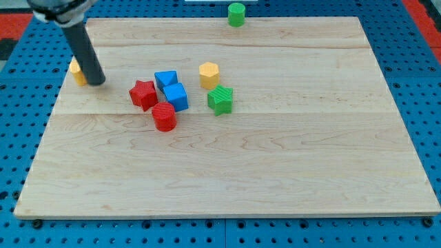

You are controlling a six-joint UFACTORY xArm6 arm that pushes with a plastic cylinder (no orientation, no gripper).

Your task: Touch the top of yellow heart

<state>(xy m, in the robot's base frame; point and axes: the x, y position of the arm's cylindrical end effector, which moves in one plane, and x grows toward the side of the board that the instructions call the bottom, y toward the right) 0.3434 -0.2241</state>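
At the view's far left, near the left edge of the wooden table (227, 172), our dark rod slants down from the view's top left, and my tip (96, 82) rests at the table surface. We carry no gripper, so there is nothing to spread or press together; the rod simply ends in that tip. Directly behind the rod sits the yellow heart (77, 70), mostly covered by the rod, so we can only say it looks like a heart from the small yellow part that shows. My tip is just beside it, on its lower right side, and seems to touch it, though the rod hides the contact. Moving to the right, a cluster begins with the red star (143, 94), and just below and right of it the red cylinder (164, 117). Next come two blue blocks: the blue block nearer the top (166, 79), and the blue cube (176, 97) touching it from below. Further right stands the yellow hexagonal block (209, 74), with the green star-like block (220, 100) just below it. At the table's top edge stands the green cylinder (236, 14), well apart from the rest.
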